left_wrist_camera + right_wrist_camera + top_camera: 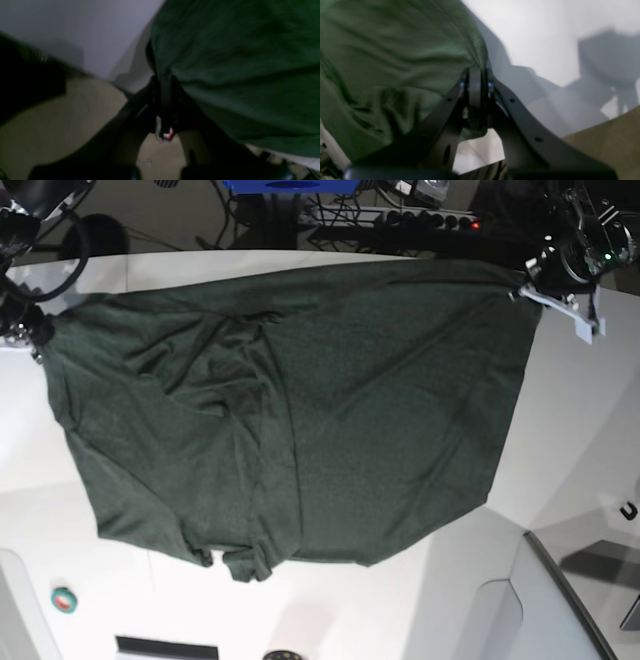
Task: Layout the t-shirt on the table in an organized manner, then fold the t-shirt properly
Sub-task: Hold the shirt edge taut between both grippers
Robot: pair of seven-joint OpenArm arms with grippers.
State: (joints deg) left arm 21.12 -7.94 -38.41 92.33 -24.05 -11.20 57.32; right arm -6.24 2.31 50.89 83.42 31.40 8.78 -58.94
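Clamped on shirt edges, both: left gripper pinching one corner, right gripper pinching another, jaws pressed together with cloth between. Spread wide across the table, wrinkled toward the right-gripper side, smoother toward the left-gripper side. Hemmed bump at shirt's near edge. Beyond shirt's far edge, cables and a blue object.

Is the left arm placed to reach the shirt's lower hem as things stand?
Probably not right away: the left gripper is shut on the t-shirt at a far corner, so it would have to let go first.
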